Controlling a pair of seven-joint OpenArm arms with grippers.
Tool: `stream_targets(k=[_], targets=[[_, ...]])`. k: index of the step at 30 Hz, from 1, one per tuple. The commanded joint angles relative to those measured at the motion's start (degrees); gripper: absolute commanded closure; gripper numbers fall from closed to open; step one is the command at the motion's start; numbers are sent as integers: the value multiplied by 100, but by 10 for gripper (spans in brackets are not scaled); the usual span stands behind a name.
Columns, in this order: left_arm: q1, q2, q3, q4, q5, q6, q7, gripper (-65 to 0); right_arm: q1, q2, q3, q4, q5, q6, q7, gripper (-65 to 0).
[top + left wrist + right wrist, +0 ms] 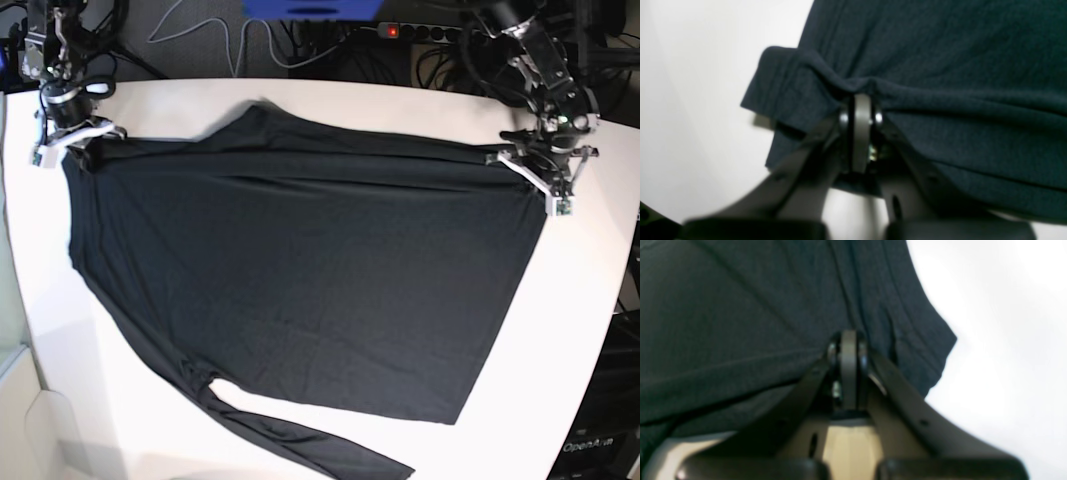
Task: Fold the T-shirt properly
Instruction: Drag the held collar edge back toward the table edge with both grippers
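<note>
— Base view first: how far along would you say they are?

— Barely started, I'd judge. The T-shirt [300, 270] lies spread nearly flat across the white table [590, 300], one long sleeve trailing off toward the near edge. I see no tidy fold across the body yet. Only the far edge looks doubled over in a narrow band, running between the two arms.

— And the grippers?

— Each is at a far corner. The left gripper [522, 160] is pinched shut on the fabric at that corner; its wrist camera shows the cloth bunched and puckered right where the closed tips [860, 100] bite it. The right gripper [78, 135] is the same: clamped tight on the shirt edge, tips [848, 340] pressed together with cloth gathered around them.

— So what's left?

— Nearly everything, I reckon: sleeves brought in, sides folded, body folded over into a neat packet.

— Any writing anywhere?

— The shirt is plain, no print. A small label at the bottom right corner seems to read "OpenArm"; I can't make out anything else.
</note>
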Motion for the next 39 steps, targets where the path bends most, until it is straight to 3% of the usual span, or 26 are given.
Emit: stream_targets(k=[1,6,22,33,39], targets=[[322,75,-72,-168,665,65,1185,-12,-279,-23,-42,-141,-223,-36,-888,-1],[507,83,-63,-168,665,65,1167,-12,-437,-31,-33,-141,-223,123,-800,-1],[718,321,-37,491,656,65,1159,-12,-604,-5,-33,-97,-223,131,-501,-1],[445,286,-37,526,665,65,1159,-12,-622,-5,-33,-62,-214,140,238,0],[340,286,-37,526,665,65,1159,-12,-648,4,-33,219,-214,422,440,0]])
